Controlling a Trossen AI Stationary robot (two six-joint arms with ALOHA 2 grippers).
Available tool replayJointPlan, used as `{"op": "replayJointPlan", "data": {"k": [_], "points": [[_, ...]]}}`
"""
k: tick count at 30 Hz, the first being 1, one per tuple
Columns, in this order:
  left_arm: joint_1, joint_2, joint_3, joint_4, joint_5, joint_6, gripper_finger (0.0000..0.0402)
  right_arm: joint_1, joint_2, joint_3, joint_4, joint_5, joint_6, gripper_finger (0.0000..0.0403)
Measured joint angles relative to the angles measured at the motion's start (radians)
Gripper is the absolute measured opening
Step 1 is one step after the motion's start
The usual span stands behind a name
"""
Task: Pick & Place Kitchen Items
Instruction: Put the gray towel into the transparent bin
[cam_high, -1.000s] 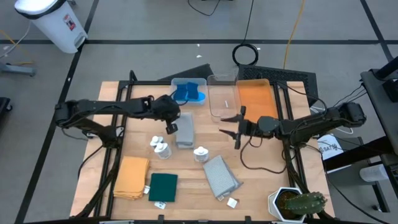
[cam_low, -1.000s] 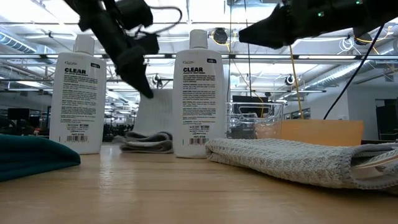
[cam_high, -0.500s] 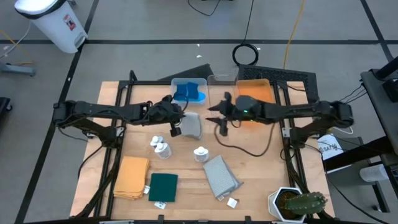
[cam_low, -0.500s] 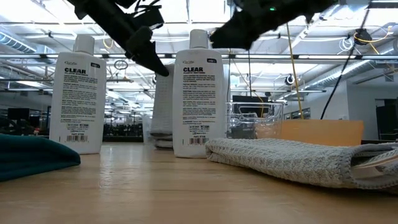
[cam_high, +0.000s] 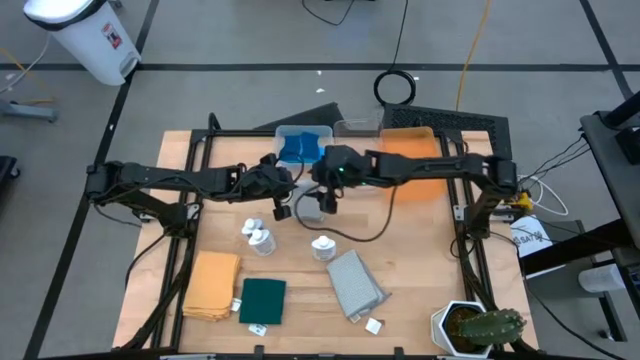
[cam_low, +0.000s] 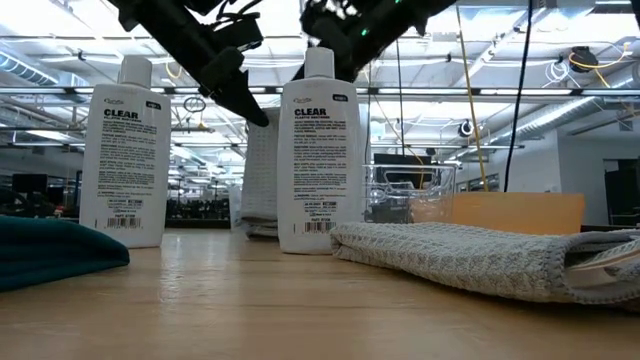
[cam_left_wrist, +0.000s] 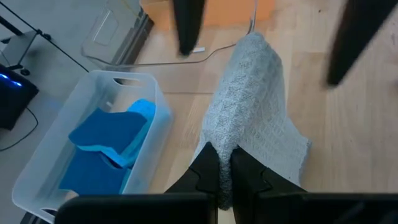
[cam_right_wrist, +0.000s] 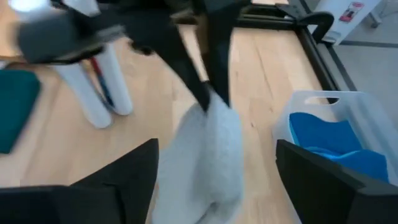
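Note:
My left gripper (cam_high: 286, 207) is shut on a grey folded cloth (cam_high: 312, 203) at the table's middle, in front of the bin of blue cloth pieces (cam_high: 302, 150). My right gripper (cam_high: 326, 196) is open. Its two fingers (cam_right_wrist: 118, 180) stand on either side of that cloth (cam_right_wrist: 205, 162) without touching it. A second grey cloth (cam_high: 355, 283), a mustard-yellow cloth (cam_high: 210, 285) and a dark green cloth (cam_high: 263, 300) lie flat near the front. Three white bottles (cam_high: 258, 238) stand upright between them. My left gripper pinches the grey cloth's raised upper edge (cam_left_wrist: 229, 146) between its two fingers, which slant down from the table's left. The cloth hangs below the fingers (cam_low: 250, 105). Its lower end (cam_low: 258, 226) rests on the table.
A clear bin (cam_high: 358, 130) and an orange tray (cam_high: 415, 165) stand at the back right. A potted cactus (cam_high: 480, 328) stands at the front right corner. A cable trails on the table from the right arm.
My right gripper has swung from the orange tray toward the table's left, and its open fingers now stand around the grey cloth. My left gripper has raised one edge of the cloth higher, and its lower part, which lay bunched, now hangs straighter with its lower end on the table.

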Motion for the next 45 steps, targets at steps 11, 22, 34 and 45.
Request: {"op": "replayJointPlan", "data": {"k": [11,22,34,45], "points": [[0.000,0.000,0.000,0.006,0.002,0.001,0.0015,-0.035,0.048,0.004,0.012,-0.005,-0.003,0.0214],[-0.008,0.000,0.000,0.026,0.083,-0.005,0.0032,-0.036,0.048,0.004,0.006,-0.181,-0.066,0.0011],[-0.020,-0.100,0.003,0.159,0.082,0.022,0.0061,-0.099,-0.179,0.003,-0.131,-0.182,-0.130,0.0003],[-0.020,-0.212,0.000,0.186,0.079,0.033,0.0062,-0.255,-0.354,0.004,-0.269,-0.180,-0.183,0.0001]]}}
